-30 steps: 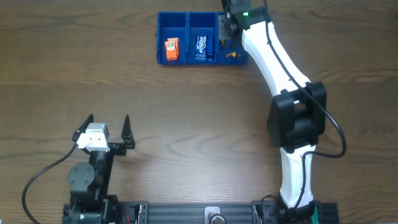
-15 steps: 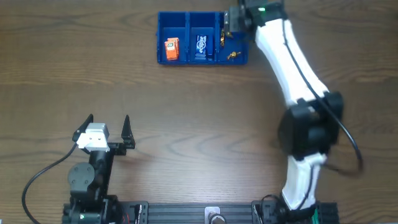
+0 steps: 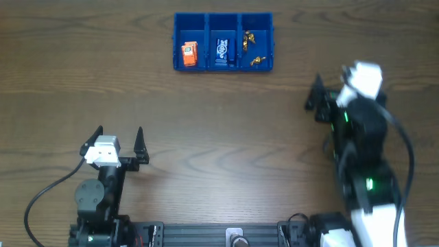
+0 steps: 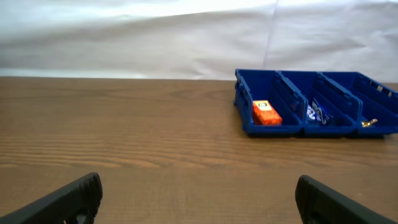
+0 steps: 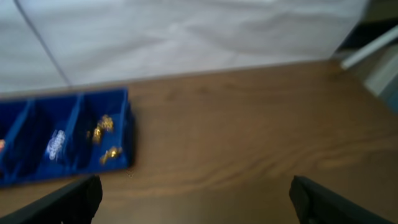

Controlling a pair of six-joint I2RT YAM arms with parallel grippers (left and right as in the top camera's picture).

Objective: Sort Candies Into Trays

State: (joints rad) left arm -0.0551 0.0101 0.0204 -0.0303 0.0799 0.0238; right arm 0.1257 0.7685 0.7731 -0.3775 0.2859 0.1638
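At twelve o'clock, blue tray (image 3: 177, 41) with orange candy (image 3: 189, 54), blue candy (image 3: 223, 48) and gold candies (image 3: 248, 40) in separate compartments. At eight o'clock, left gripper (image 3: 119, 130) spread apart, empty; at three o'clock, right gripper (image 5: 194, 182) likewise spread, empty.

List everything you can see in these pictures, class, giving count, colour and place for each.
tray: one, blue, three compartments, far side of the table
orange candy: one, orange, tray's left compartment
wrapped candy: one, blue and white, middle compartment
gold candies: about three, gold, right compartment
table: one, brown wood, under everything
backdrop: one, white, behind the table
left claw: one, black, open, near left
right claw: one, black, open, right side
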